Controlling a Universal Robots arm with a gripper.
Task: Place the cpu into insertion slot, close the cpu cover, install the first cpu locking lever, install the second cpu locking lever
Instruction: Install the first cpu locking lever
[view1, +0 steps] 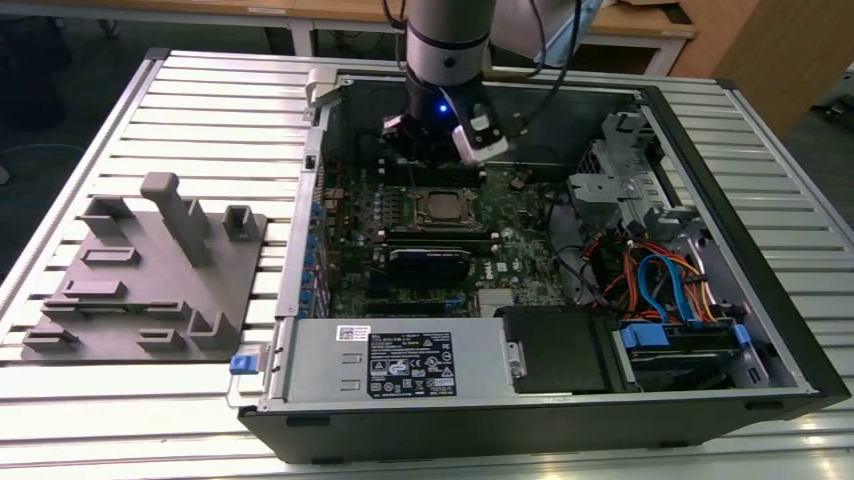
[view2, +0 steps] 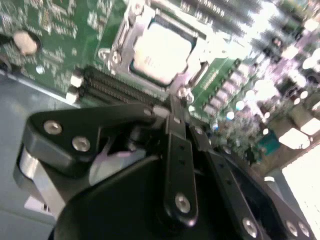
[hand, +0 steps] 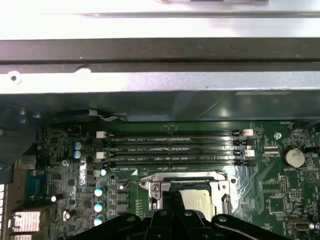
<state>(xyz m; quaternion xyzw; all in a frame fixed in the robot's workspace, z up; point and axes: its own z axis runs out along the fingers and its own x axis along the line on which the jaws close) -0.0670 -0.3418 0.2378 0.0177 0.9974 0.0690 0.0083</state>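
Observation:
The cpu (view2: 160, 50) has a pale silver top and lies in the insertion slot (view1: 445, 208) on the green motherboard. It also appears in the first wrist view as the cpu (hand: 196, 200). The silver cpu cover (view2: 131, 20) lies flat as a frame around the chip, seen too as the cpu cover (hand: 180, 176). My gripper (view2: 172, 102) hangs just above the socket's edge, near a corner on the side of the memory slots (hand: 170, 147). Its black fingers (view2: 176, 145) are pressed together with nothing between them. In the exterior view the gripper (view1: 434, 158) sits over the board's far part.
The open computer case (view1: 747, 200) lies on a slatted metal table. A black block (view1: 430, 262), a power supply (view1: 400, 365) and coloured cables (view1: 661, 285) surround the socket. A grey fixture plate (view1: 147, 275) stands at the exterior view's left.

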